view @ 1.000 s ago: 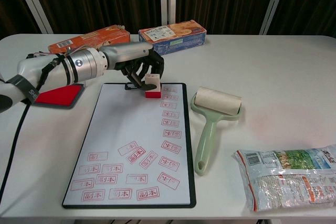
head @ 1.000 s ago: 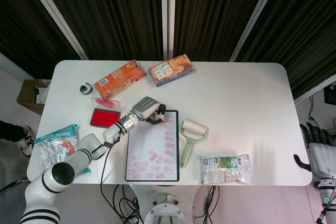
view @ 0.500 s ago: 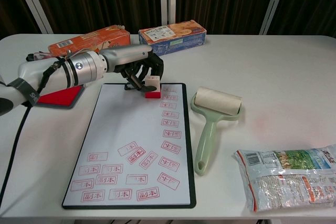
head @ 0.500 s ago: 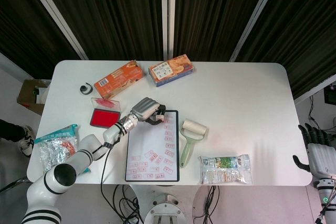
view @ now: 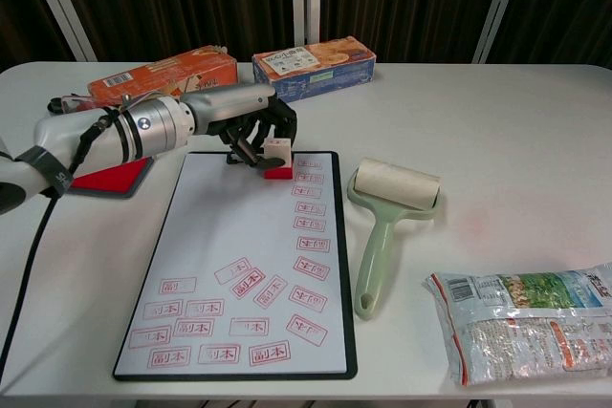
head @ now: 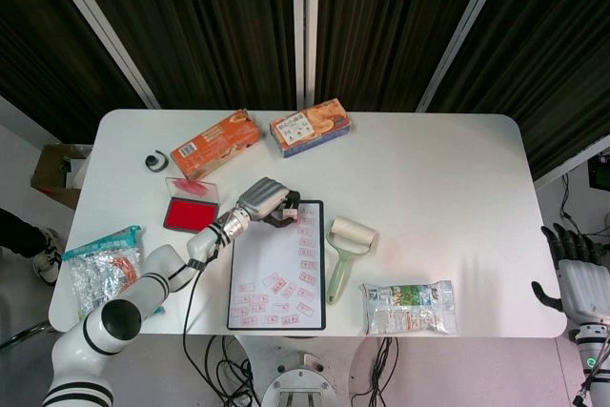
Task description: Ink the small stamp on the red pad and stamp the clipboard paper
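One snack bag (view: 521, 322), one lint roller (view: 382, 226) and one clipboard (view: 172, 265) lay nearest, its paper (view: 225, 226) covered in red imprints. The left hand (view: 251, 118) pinched the single small stamp (view: 277, 158) at the paper's top edge, about where it was one second before. One red ink pad (view: 100, 177) sat left; two boxes behind. The right hand (head: 575, 278), off-table, held nothing, fingers apart.

The left arm reaches forward and inward across the table, its left hand (view: 256, 127) palm down with fingers curled around a small stamp (view: 277, 158), while the right hand (head: 572, 269) hangs off the table's right edge, fingers apart, holding nothing.
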`<move>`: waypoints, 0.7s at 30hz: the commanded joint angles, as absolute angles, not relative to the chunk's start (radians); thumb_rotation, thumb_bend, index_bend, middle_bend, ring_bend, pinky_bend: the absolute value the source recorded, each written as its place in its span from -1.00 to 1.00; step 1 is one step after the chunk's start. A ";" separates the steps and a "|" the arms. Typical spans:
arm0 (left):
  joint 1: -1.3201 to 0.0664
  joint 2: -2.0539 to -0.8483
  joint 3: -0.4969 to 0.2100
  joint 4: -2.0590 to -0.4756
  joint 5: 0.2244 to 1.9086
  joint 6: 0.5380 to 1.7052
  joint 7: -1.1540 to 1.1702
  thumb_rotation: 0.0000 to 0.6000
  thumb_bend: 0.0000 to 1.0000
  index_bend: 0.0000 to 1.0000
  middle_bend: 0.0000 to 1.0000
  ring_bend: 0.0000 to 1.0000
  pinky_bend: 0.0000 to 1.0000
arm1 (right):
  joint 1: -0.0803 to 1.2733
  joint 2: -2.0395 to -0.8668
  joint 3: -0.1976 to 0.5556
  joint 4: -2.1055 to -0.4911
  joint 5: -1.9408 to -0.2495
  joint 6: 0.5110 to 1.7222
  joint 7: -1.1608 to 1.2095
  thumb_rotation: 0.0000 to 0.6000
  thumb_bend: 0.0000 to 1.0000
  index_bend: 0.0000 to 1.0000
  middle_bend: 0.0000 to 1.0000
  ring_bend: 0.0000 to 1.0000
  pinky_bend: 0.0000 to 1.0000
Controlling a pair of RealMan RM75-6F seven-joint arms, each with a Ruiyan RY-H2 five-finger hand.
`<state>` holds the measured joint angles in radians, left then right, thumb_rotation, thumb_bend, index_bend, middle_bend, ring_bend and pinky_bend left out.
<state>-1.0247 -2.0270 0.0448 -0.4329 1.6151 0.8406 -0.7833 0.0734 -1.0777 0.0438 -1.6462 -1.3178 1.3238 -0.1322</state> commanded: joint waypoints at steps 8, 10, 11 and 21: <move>-1.028 -2.019 0.042 -0.436 1.614 0.854 -0.803 1.00 0.03 0.41 0.43 0.28 0.46 | 0.071 -1.073 0.043 -1.652 -1.319 1.329 -0.134 1.00 -0.59 -1.00 -1.00 -1.00 -1.00; -1.030 -1.999 0.036 -0.456 1.613 0.867 -0.817 1.00 0.03 0.41 0.43 0.28 0.46 | 0.071 -1.073 0.043 -1.653 -1.321 1.330 -0.133 1.00 -0.59 -1.00 -1.00 -1.00 -1.00; -1.030 -1.987 0.034 -0.466 1.613 0.875 -0.819 1.00 0.03 0.41 0.43 0.28 0.46 | 0.071 -1.074 0.043 -1.652 -1.322 1.330 -0.132 1.00 -0.59 -1.00 -1.00 -1.00 -1.00; -1.006 -1.757 0.003 -0.757 1.599 0.976 -0.727 1.00 0.03 0.41 0.43 0.28 0.46 | 0.070 -1.083 0.041 -1.644 -1.322 1.329 -0.127 1.00 -0.59 -1.00 -1.00 -1.00 -1.00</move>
